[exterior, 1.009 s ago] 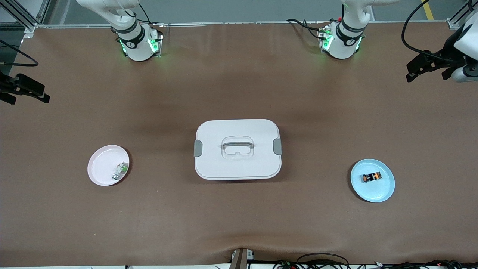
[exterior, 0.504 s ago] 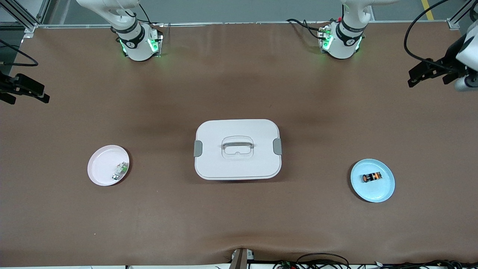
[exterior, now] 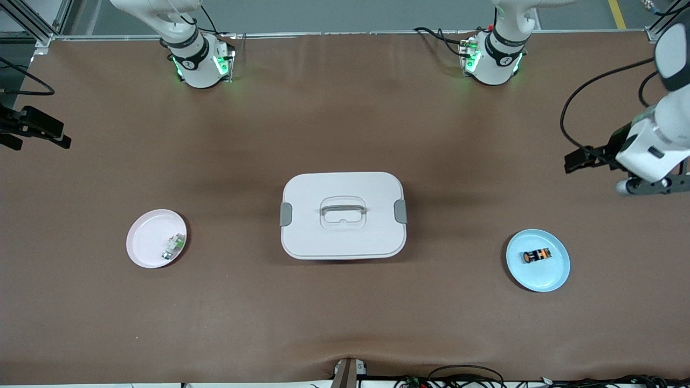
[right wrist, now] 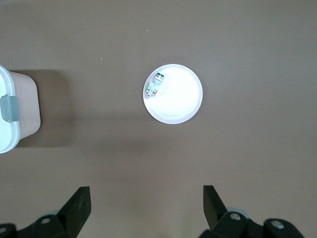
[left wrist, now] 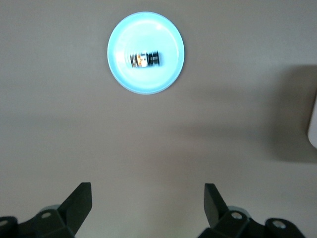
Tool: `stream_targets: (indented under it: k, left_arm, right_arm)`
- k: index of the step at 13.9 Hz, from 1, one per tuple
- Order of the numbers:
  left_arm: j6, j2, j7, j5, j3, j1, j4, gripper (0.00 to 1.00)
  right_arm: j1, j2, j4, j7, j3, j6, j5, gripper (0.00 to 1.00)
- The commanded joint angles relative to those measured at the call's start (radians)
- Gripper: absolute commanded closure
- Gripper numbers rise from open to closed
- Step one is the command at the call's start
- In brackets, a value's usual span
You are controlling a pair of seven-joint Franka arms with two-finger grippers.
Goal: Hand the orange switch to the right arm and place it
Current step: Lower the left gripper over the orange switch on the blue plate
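Observation:
The orange switch (exterior: pixel 536 256) lies on its side on a light blue plate (exterior: pixel 555 275) toward the left arm's end of the table. In the left wrist view the switch (left wrist: pixel 143 59) and plate (left wrist: pixel 166 79) show ahead of my left gripper (left wrist: pixel 147 203), which is open and empty. In the front view the left gripper (exterior: pixel 649 184) hangs over bare table, short of the blue plate. My right gripper (right wrist: pixel 146 206) is open and empty and waits at the right arm's end of the table; only a black part of it (exterior: pixel 38 129) shows in the front view.
A white lidded box (exterior: pixel 343 215) with a grey handle stands mid-table. A pink plate (exterior: pixel 143 240) holding a small white-and-green component (exterior: pixel 172 247) lies toward the right arm's end; both show in the right wrist view (right wrist: pixel 183 99). A cable hangs from the left arm.
The left arm has swung in from the table's edge toward the blue plate. The right arm, switch and plates have not moved.

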Motion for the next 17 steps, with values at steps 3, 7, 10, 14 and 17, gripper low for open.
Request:
stream_targets:
  k: [3, 7, 10, 14, 17]
  left_arm:
    - [0.13, 0.065, -0.016, 0.022, 0.003, -0.005, -0.074, 0.0]
    - [0.293, 0.132, -0.016, 0.023, 0.003, 0.013, -0.14, 0.0]
    - [0.383, 0.198, -0.027, 0.015, 0.002, 0.037, -0.14, 0.0]
    - [0.538, 0.307, -0.109, 0.017, 0.002, 0.041, -0.132, 0.0]
    - [0.629, 0.364, -0.092, 0.023, 0.002, 0.043, -0.132, 0.0]
  right_arm:
    - [0.002, -0.031, -0.031, 0.014, -0.001, 0.005, 0.006, 0.0]
    - [0.001, -0.031, -0.031, 0.014, -0.001, 0.002, 0.005, 0.0]
    - [-0.002, -0.031, -0.032, 0.012, -0.001, 0.002, 0.005, 0.0]
    - [0.001, -0.031, -0.029, 0.012, -0.001, 0.002, 0.005, 0.0]
    - [0.001, -0.031, -0.031, 0.012, -0.001, 0.002, 0.005, 0.0]
